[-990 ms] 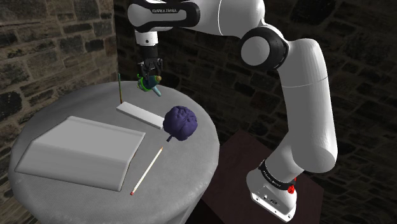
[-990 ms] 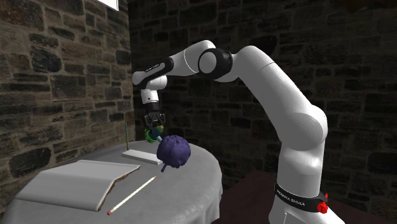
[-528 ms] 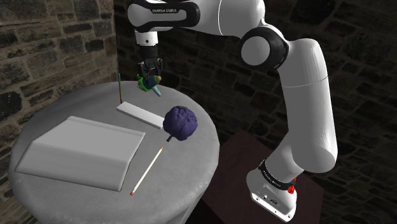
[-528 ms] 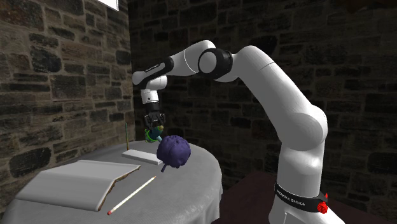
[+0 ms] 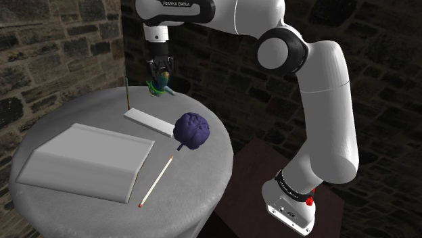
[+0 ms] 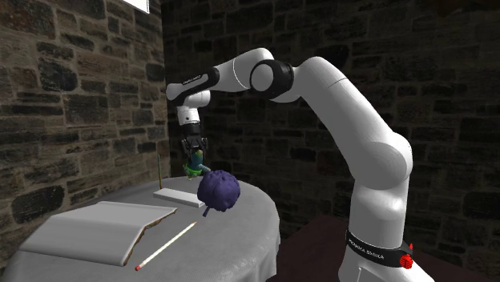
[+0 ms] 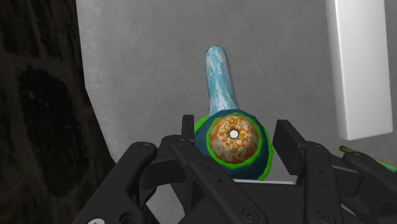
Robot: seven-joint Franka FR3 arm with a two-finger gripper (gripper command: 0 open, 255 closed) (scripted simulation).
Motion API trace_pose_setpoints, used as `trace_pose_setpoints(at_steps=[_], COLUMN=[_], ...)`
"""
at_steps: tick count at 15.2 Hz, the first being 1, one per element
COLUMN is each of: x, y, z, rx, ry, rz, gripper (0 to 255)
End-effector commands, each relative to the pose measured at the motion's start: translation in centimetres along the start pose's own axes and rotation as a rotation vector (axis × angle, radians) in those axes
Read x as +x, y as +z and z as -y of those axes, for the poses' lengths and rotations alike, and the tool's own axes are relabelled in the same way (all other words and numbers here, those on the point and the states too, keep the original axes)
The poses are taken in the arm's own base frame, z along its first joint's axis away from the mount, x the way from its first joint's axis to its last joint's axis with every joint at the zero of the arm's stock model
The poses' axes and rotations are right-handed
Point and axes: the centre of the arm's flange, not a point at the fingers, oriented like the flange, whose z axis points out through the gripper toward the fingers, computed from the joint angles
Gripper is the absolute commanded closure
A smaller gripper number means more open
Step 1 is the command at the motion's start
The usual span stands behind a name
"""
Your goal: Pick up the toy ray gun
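On the shoulder view's left a grey wedge-shaped slab lies flat on the round tabletop, well apart from the work. Further right a thin dark stick stands upright near the far rim, with a flat white block just beside its foot. Above these hangs the pincer, pointing straight down and closed narrowly on the toy ray gun. The wrist view shows why the hold looks sound: the black fingers press the gun's round green-rimmed body from both sides, leaving its pale blue end free and pointing away. In the second exterior view the toy hangs clear of the tabletop, so I judge the pick as good as done. Right of it sit a purple lumpy ball and a red-tipped pencil, both untouched. The white arm arches back to its stand.
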Motion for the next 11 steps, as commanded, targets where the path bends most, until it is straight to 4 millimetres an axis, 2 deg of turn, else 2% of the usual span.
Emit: trace_pose_setpoints(at_steps=[1, 9, 11], x=[-0.3, -1.5, -1.5], y=[-1.1, -5.2, -5.2], z=[0.0, 0.1, 0.1], rx=[0.0, 0.0, 0.0], ry=[0.0, 0.0, 0.0], rz=[0.0, 0.0, 0.0], gripper=[255, 255, 255])
